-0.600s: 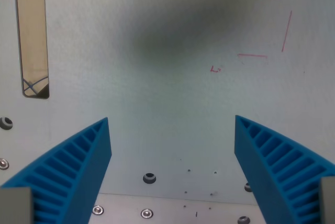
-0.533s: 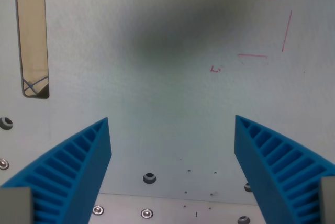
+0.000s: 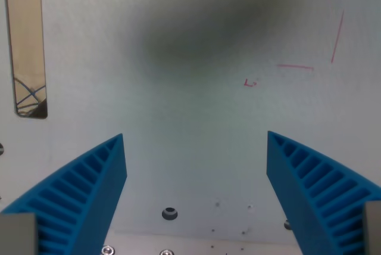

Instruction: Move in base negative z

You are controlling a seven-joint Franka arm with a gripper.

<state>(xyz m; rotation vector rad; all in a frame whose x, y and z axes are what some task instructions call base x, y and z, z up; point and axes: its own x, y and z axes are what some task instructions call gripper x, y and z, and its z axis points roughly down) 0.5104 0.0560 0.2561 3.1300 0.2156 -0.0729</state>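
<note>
Below, the blue fingers (image 3: 89, 189) stand spread wide, empty, over the white table (image 3: 190, 118).

Pale counter (image 3: 190, 118) w/ red marks, slot, hardware.
Red pen lines (image 3: 315, 28) top right, small red mark (image 3: 250, 82) below-left of them; tall tan slot (image 3: 25, 40) at left edge; dark hole (image 3: 170, 213) + screws (image 3: 108, 249) near bottom.

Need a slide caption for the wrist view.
Open blue ribbed gripper above a pale grey tabletop with red pen marks.
</note>
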